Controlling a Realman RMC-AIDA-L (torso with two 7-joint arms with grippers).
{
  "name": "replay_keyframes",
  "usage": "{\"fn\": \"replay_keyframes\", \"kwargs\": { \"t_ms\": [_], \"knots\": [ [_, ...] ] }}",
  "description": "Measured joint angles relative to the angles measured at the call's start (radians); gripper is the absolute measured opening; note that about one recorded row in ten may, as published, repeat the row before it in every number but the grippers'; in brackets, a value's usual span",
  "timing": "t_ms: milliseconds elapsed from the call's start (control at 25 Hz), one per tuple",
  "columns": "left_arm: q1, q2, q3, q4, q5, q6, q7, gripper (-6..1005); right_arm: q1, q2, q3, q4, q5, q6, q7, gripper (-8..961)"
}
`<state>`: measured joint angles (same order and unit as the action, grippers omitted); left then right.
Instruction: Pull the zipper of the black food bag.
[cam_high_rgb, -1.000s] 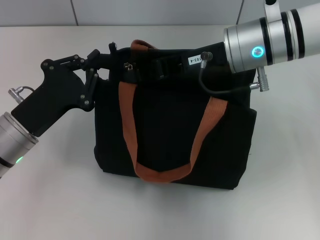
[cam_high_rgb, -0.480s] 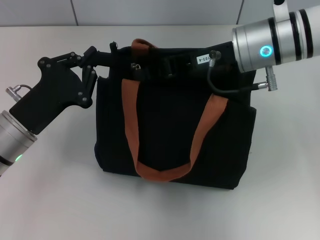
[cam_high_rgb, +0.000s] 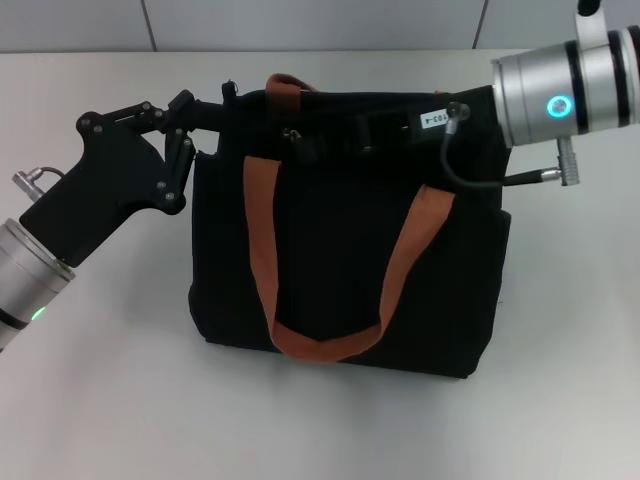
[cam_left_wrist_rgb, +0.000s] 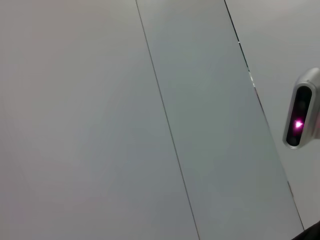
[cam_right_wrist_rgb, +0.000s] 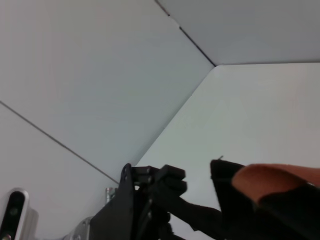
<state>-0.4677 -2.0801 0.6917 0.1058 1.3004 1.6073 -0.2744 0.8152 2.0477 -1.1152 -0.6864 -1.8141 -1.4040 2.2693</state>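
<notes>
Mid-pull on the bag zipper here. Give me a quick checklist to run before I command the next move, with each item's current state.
1. Left gripper braces the top left corner of the black food bag: ok, its fingers sit at that corner.
2. Right gripper is on the bag's top edge: ok, but whether it grips the zipper cannot be told.
3. Zipper pull visible: ok, a small silver tab near the left strap.
4. Straps off the zipper track: ok, they lie on either side of it.
5. Bag flat on the table: ok.
6. Wrist views confirm contact: cannot tell.
</notes>
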Motion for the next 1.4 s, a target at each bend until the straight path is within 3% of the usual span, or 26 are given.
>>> {"fn": "replay_keyframes", "kwargs": {
  "t_ms": [1400],
  "knots": [
    [-0.002, 0.000, -0.029, 0.000, -0.004, -0.009, -0.002, 55, -0.137, -0.021, 0.147, -0.012, 0.001, -0.121, 0.003, 0]
  ]
}}
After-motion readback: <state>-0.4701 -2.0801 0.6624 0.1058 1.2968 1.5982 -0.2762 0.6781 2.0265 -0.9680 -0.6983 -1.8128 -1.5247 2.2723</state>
